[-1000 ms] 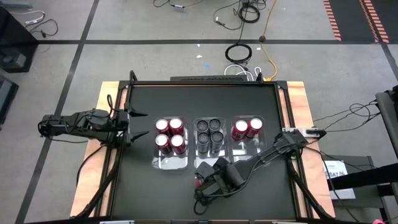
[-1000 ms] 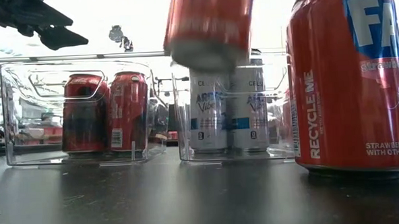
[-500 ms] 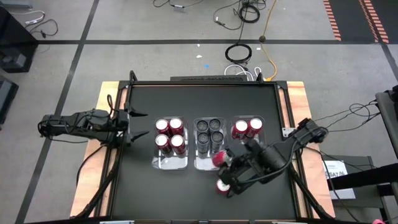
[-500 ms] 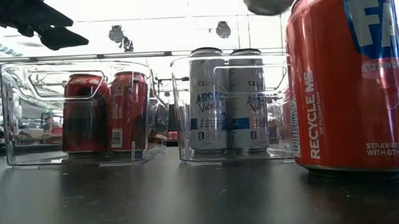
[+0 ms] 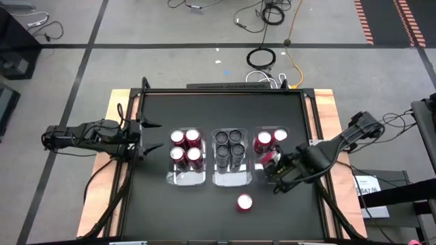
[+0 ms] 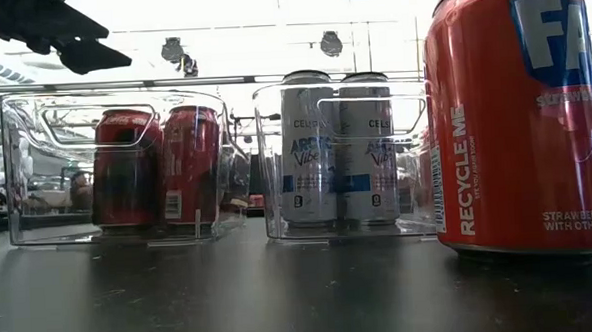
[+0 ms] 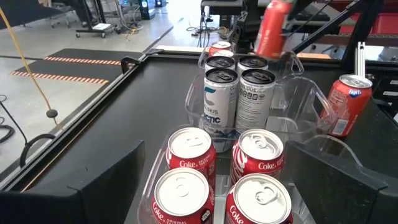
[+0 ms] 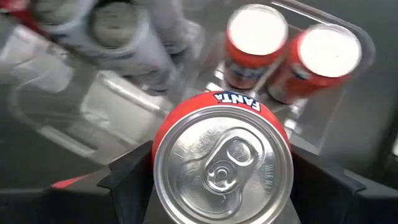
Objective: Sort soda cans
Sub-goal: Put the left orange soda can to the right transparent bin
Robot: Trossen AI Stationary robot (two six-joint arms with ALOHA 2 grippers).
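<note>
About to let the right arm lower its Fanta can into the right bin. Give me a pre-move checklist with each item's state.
1. Right gripper shut on Fanta can: ok.
2. Can over right bin: ok, above its near half.
3. Near half free; two Fanta cans fill the far half: ok.
4. Can upright: cannot tell.
5. Left gripper parked clear at table's left: ok.
6. Loose Fanta can away from the drop path: ok.

Large red aluminium soda can [image 6: 519, 116] stands upright on the dark desk [image 6: 232, 299], close to the lens, right side. Behind, two clear plastic bins side by side: left bin [image 6: 36, 167] holds four red cans [image 6: 156, 167]; middle bin [image 6: 276, 157] holds four silver-white cans with blue print [image 6: 337, 149]. Dark tool [image 6: 50, 27] hangs above the left bin, top corner.
</note>
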